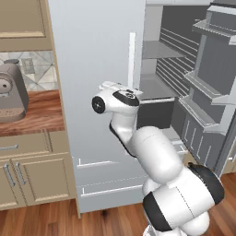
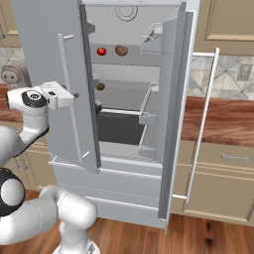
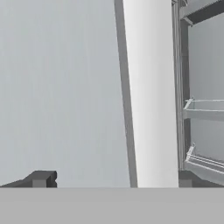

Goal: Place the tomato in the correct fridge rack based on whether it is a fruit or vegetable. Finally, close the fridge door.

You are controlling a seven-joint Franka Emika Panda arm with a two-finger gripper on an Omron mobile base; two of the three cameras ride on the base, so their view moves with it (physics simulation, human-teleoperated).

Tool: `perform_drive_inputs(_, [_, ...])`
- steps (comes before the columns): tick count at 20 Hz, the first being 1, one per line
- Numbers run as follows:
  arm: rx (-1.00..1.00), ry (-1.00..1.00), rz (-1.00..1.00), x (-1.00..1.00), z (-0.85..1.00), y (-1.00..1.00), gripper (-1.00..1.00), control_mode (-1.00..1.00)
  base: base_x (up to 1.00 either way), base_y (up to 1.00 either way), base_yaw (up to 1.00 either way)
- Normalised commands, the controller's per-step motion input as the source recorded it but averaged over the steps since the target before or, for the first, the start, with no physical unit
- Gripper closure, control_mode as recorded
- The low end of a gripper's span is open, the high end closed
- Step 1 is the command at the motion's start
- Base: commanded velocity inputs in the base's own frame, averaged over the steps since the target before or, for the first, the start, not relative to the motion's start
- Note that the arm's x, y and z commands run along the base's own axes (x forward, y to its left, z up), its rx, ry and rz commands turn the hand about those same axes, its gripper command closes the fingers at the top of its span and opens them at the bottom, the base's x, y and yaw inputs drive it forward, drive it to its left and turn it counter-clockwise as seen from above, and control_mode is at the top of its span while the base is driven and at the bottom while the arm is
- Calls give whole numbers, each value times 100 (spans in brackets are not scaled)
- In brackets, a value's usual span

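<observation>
The tomato (image 2: 101,51), small, red and glossy, rests on the upper fridge rack (image 2: 129,60). The fridge's left door (image 2: 49,54) stands partly open and its right door (image 2: 173,99) is swung wide. My gripper (image 2: 74,95) is open at the outer face of the left door, level with about the middle of its long white handle (image 2: 67,89). In the hand view the handle (image 3: 148,96) runs as a broad pale bar between my two fingertips (image 3: 41,178), closer to the right one. Nothing is held. In the left base view the gripper (image 1: 134,91) sits against that handle (image 1: 132,55).
A dull brown lump (image 2: 121,50) lies beside the tomato, and a small dark round item (image 2: 100,86) sits on the rack below. The right door's bins (image 1: 207,87) jut out. A coffee machine (image 1: 11,92) stands on the wooden counter (image 1: 44,115) to the left.
</observation>
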Motion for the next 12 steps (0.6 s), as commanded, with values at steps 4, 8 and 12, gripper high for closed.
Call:
perform_drive_inputs(4, [0, 0, 0, 64, 7, 0, -100, -100, 0, 0, 0])
perform_drive_inputs(8, [0, 0, 0, 61, 12, 0, -100, -100, 0, 0, 0])
perform_drive_inputs(12, [0, 0, 0, 52, 17, 0, -100, -100, 0, 0, 0])
